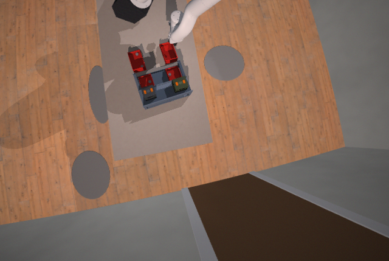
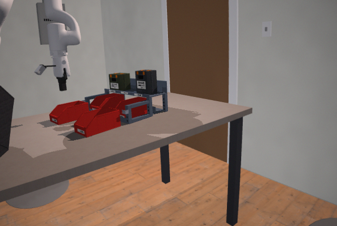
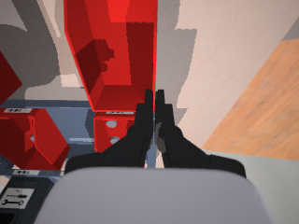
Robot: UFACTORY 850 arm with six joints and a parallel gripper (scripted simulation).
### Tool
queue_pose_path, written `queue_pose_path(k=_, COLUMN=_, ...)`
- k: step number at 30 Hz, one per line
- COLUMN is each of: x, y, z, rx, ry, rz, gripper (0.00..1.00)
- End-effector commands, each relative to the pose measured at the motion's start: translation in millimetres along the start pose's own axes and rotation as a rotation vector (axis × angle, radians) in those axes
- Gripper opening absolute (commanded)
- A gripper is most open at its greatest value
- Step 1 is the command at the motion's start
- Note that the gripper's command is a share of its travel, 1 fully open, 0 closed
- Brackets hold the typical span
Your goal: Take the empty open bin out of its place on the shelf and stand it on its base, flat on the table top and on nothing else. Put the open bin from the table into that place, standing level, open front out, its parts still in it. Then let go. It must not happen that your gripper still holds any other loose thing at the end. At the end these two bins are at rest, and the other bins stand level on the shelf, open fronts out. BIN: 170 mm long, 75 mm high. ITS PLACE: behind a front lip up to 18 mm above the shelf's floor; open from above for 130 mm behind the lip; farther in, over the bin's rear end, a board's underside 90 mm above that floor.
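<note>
An empty red open bin [image 1: 168, 52] [image 2: 69, 111] [image 3: 112, 51] stands on the table in front of the grey shelf [image 1: 166, 99] [image 2: 163, 100] [image 3: 79, 119]. A second red bin [image 1: 136, 59] [image 2: 98, 121] with a grey part in it stands on the table beside it. My gripper [image 1: 172, 43] [image 2: 62, 88] [image 3: 154, 101] is shut with nothing between its fingers. It hangs above the empty bin's right wall near its front end, clear of it. Two more red bins sit in the shelf, one on the right [image 1: 173, 72] [image 3: 109, 133] and one on the left [image 1: 146, 80] [image 3: 33, 140], with a bare place between them.
A green box [image 1: 180, 84] [image 2: 118, 81] and a black box [image 1: 149, 93] [image 2: 146, 81] stand on the shelf's upper board. The arm's black base block [image 1: 127, 5] [image 2: 3, 120] stands at the table's end. The table edge [image 2: 163, 128] runs near the shelf.
</note>
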State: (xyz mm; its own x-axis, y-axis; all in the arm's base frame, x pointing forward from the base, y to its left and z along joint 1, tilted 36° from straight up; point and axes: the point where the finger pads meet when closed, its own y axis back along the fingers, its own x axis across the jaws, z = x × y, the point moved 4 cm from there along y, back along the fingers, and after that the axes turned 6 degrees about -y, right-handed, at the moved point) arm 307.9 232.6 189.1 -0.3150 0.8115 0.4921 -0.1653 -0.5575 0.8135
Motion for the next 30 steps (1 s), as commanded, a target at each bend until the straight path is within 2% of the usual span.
queue_pose_path(k=1, x=0.1, y=0.2, z=0.4, rx=-0.001, ry=0.0, rz=0.0, gripper=0.0)
queue_pose_path(k=9, x=-4.2, y=-0.1, z=2.7, rx=-0.001, ry=0.001, rz=-0.002, gripper=0.0)
queue_pose_path(k=11, x=-28.0, y=-1.5, z=13.9, rx=0.0, ry=0.003, rz=-0.009, gripper=0.0)
queue_pose_path(k=12, x=-49.3, y=-2.1, z=22.2, rx=0.002, ry=0.005, rz=-0.015, gripper=0.0)
queue_pose_path(k=13, x=-49.3, y=-2.1, z=22.2, rx=0.002, ry=0.005, rz=-0.015, gripper=0.0)
queue_pose_path(k=14, x=-76.5, y=-2.2, z=30.5, rx=0.003, ry=0.006, rz=-0.019, gripper=0.0)
queue_pose_path(k=16, x=-76.5, y=-2.2, z=30.5, rx=0.003, ry=0.006, rz=-0.019, gripper=0.0)
queue_pose_path(k=17, x=-108.0, y=-1.5, z=37.1, rx=0.005, ry=0.006, rz=-0.022, gripper=0.0)
queue_pose_path(k=19, x=-108.0, y=-1.5, z=37.1, rx=0.005, ry=0.006, rz=-0.022, gripper=0.0)
queue_pose_path(k=20, x=-141.7, y=0.0, z=41.0, rx=0.006, ry=0.006, rz=-0.021, gripper=0.0)
queue_pose_path(k=22, x=-141.7, y=0.0, z=41.0, rx=0.006, ry=0.006, rz=-0.021, gripper=0.0)
queue_pose_path(k=23, x=-173.8, y=2.2, z=41.4, rx=0.006, ry=0.005, rz=-0.019, gripper=0.0)
queue_pose_path(k=26, x=-174.8, y=2.2, z=41.6, rx=0.006, ry=0.005, rz=-0.019, gripper=0.0)
queue_pose_path(k=27, x=-204.7, y=4.7, z=39.5, rx=0.005, ry=0.003, rz=-0.014, gripper=0.0)
queue_pose_path(k=28, x=-204.7, y=4.7, z=39.5, rx=0.005, ry=0.003, rz=-0.014, gripper=0.0)
queue_pose_path(k=29, x=-229.0, y=7.0, z=35.8, rx=0.003, ry=0.002, rz=-0.009, gripper=0.0)
queue_pose_path(k=30, x=-229.0, y=7.0, z=35.8, rx=0.003, ry=0.002, rz=-0.009, gripper=0.0)
